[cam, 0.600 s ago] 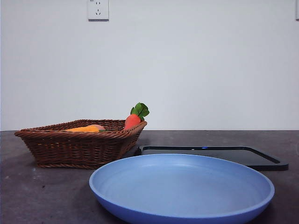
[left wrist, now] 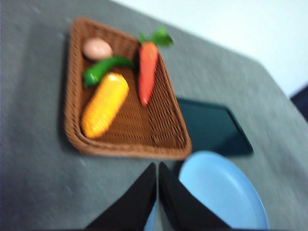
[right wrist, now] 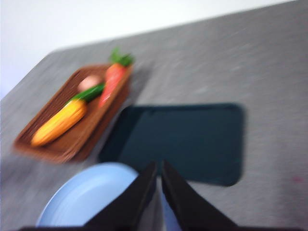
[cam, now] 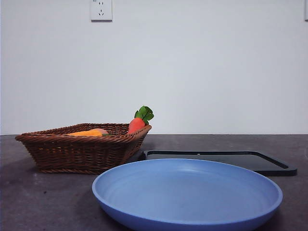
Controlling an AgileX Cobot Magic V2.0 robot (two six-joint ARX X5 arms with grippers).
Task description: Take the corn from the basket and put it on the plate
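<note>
The orange-yellow corn [left wrist: 104, 104], kernel-rowed and blunt-ended, is lying in the wicker basket [left wrist: 163, 144] at the carrot's [left wrist: 147, 70] eight o'clock, while left gripper [left wrist: 157, 169] and right gripper [right wrist: 159, 171] are hovering with jaws pressed together.

Setting, front view: plain white wall [cam: 202, 72] w/ white power socket [cam: 101, 9] at top left; 2nd fitting barely visible at top right edge. Dark grey matte tabletop [cam: 43, 202] meets wall at straight horizon. Lighting even, diffuse.
</note>
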